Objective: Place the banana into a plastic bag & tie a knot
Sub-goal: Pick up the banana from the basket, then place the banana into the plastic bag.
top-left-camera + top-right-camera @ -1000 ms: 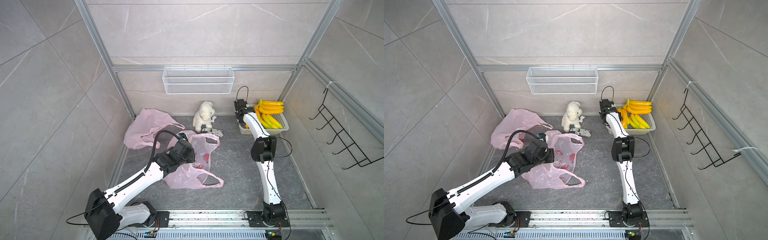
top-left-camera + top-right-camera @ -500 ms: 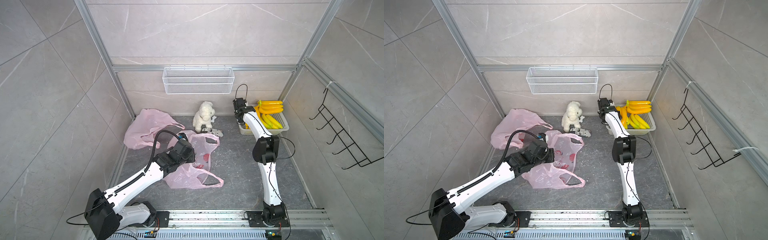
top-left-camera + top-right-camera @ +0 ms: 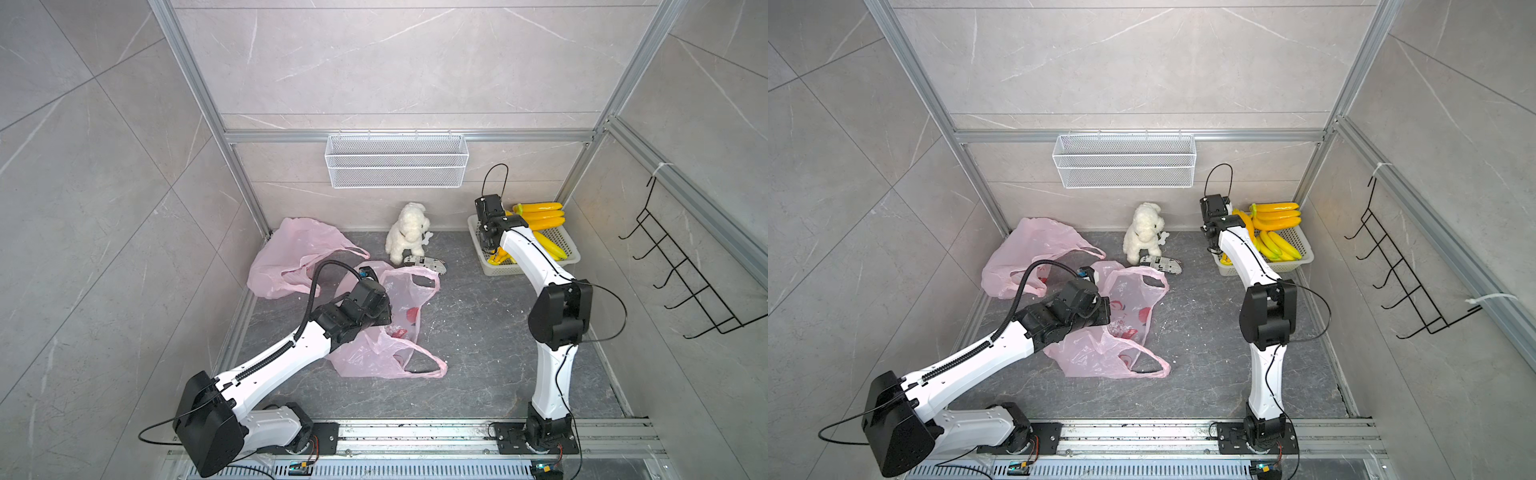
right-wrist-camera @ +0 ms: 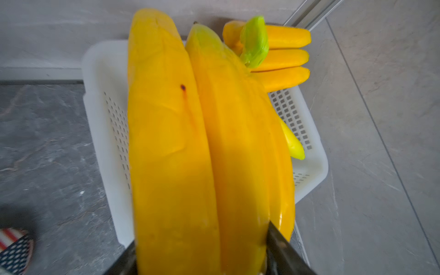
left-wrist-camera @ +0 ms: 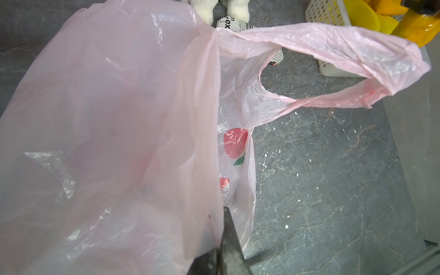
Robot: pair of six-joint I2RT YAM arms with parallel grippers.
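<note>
the right tool (image 4: 202, 254) was closed on a bunch of yellow plastic bananas (image 4: 166, 142), one finger on each side, held just over the white plastic basket with small holes (image 4: 104, 119). more yellow bananas (image 3: 540, 214) lay in that basket, which sat in the far corner, tight by two walls. in both top views the right arm itself stood in front of part of the basket.

the left tool (image 5: 225, 242) was pinched shut on the thin see-through pink plastic bag with red fruit pictures (image 3: 409, 299), and the film fell over the tool. one bag handle (image 5: 333, 42) made an open loop toward the basket. a second plain pink plastic bag (image 3: 299, 249) lay crumpled by the left wall. a fluffy white toy dog (image 3: 405, 232) sat by the back wall, and a small thing with newspaper print (image 3: 424, 262) lay at its feet, next to the bag's top edge. the letters "ex" (image 5: 232, 22) could be read on it.

the grey stone bench (image 3: 478, 332) was bare between the bag and the right arm, with little white specks. a white wire basket (image 3: 397, 166) hung on the back wall, and a black wire hook rack (image 3: 681, 282) on the right wall.
</note>
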